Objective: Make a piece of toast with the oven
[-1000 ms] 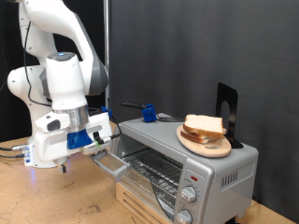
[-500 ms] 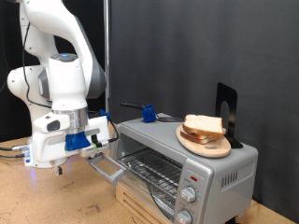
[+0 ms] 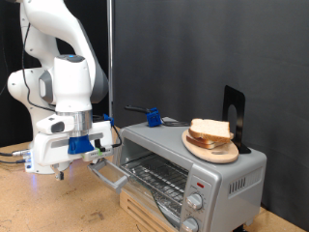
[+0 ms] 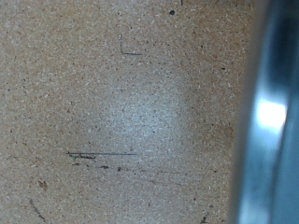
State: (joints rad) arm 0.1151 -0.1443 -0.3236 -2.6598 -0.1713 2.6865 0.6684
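Observation:
The oven stands at the exterior view's right, its drop-down door hanging open and the wire rack showing inside. On its roof a round wooden plate carries the piece of toast, stacked with a second slice like it. My gripper, with blue parts on the hand, hovers just above the open door's outer edge, with nothing seen between its fingers. The wrist view shows only the chipboard table and a blurred metal edge; no fingers appear there.
Two knobs and a red light sit on the oven's front panel. A blue object with a black handle and a black stand are on the oven roof. The oven rests on a wooden box. Cables trail at the left.
The gripper has shifted slightly away from the oven and the door's edge has dropped a little lower. The toast and plate have not moved.

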